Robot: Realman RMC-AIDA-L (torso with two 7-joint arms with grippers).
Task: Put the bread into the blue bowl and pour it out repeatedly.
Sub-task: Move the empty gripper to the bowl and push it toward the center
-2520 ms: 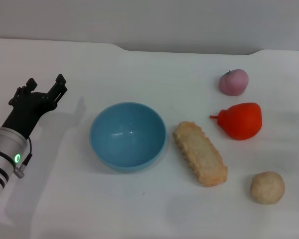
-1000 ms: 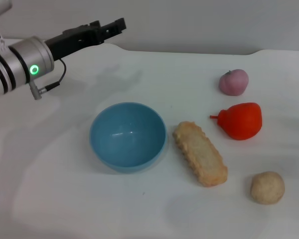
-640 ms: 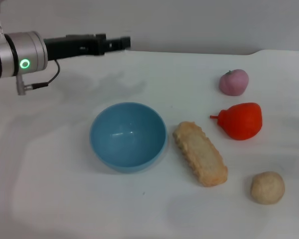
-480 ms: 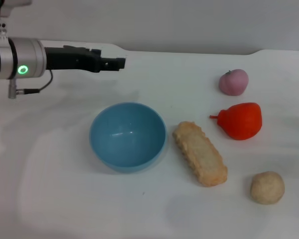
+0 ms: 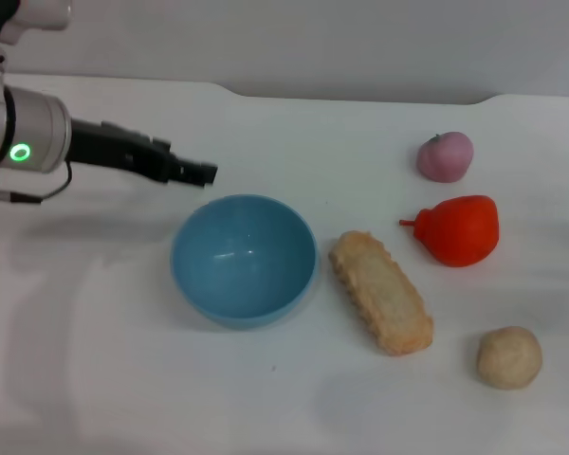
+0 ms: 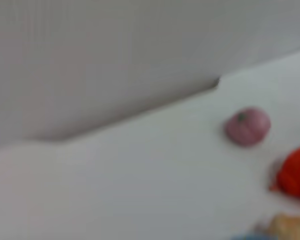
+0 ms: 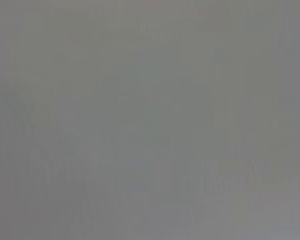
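The blue bowl stands upright and holds nothing, left of the table's middle. The bread, a long golden-tan loaf, lies flat on the table just right of the bowl, apart from it. My left gripper reaches in from the left, pointing right and slightly down, just above the bowl's far-left rim and seen edge-on. A sliver of the bread shows in the left wrist view. My right arm is out of view; its wrist view shows only plain grey.
A pink fruit sits at the back right and a red fruit in front of it. A small beige ball lies at the front right. The pink fruit and red fruit also show in the left wrist view.
My left arm has risen from the table's left side, swung right, then come toward the bowl's far-left rim. The bowl, the bread and the other items have not moved.
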